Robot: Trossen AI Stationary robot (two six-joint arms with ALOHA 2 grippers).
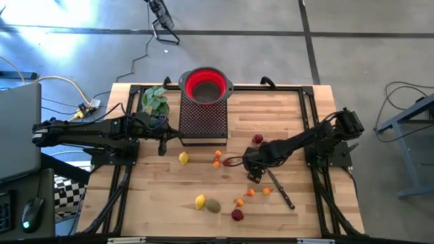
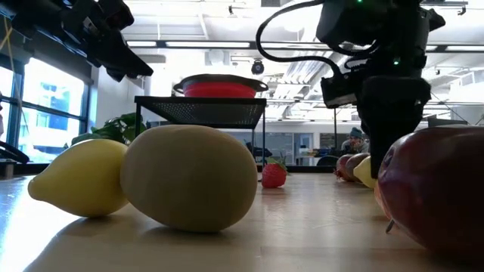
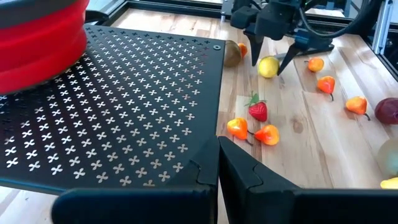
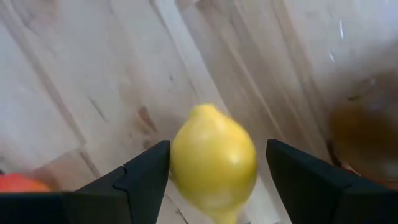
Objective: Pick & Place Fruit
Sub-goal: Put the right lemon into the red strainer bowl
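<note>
A yellow lemon point(image 4: 214, 163) lies on the wooden table between the two fingers of my right gripper point(image 4: 217, 186). That gripper point(image 3: 268, 61) points down, open, with a finger on either side of the lemon point(image 3: 268, 66); I see a narrow gap at each side. In the high view it point(image 1: 249, 169) covers this lemon. Other fruit lie loose: a lemon point(image 1: 183, 158), small orange ones point(image 1: 217, 154), a dark red one point(image 1: 258, 139), and a lemon and an olive-green one point(image 1: 213, 205) near the front. My left gripper point(image 1: 161, 146) waits shut beside the black stand.
A red colander point(image 1: 205, 85) sits on a black perforated stand point(image 1: 203, 116) at the back, with a leafy plant point(image 1: 154, 100) to its left. A black-handled knife point(image 1: 281, 190) lies just right of my right gripper. A strawberry point(image 3: 257, 111) lies near the stand.
</note>
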